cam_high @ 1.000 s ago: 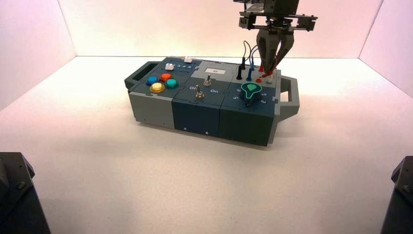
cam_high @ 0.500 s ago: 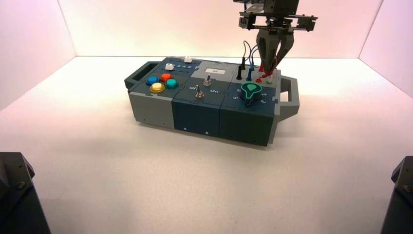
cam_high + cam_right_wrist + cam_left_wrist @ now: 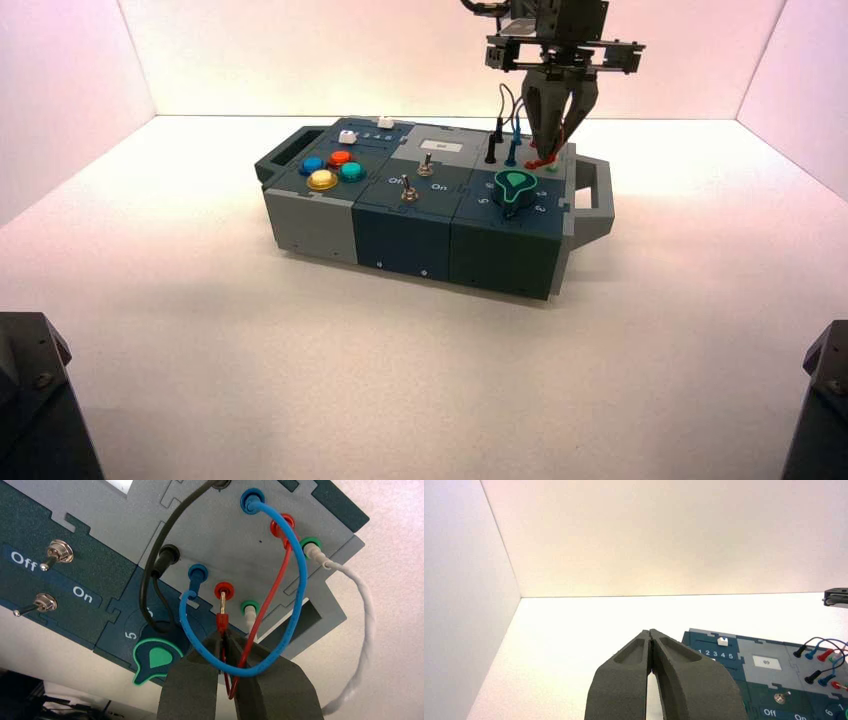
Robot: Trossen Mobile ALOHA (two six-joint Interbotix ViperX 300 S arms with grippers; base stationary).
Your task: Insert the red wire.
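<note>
red wire (image 3: 266, 598) | looped, thin | metal tip seemingly at red socket

On the box (image 3: 407, 230), we read the row "1 2 3 4 5" in the left wrist view, on the dark blue slider panel (image 3: 365, 133), left of the upper centre of the high view's frame. To the right of it there, near the top centre, we see a pale display (image 3: 442, 146) that reads "09" in the left wrist view. Near the middle of the high view's frame, we read "Off" and "On" on the dark panel (image 3: 418, 186) between the two switches (image 3: 426, 168) (image 3: 409, 192). On the panel around the green-edged knob (image 3: 515, 188), right of the frame's centre, we make out "5" in the right wrist view, and "6" and "1" in the left wrist view. The high view also shows "3" to the knob's right.
</note>
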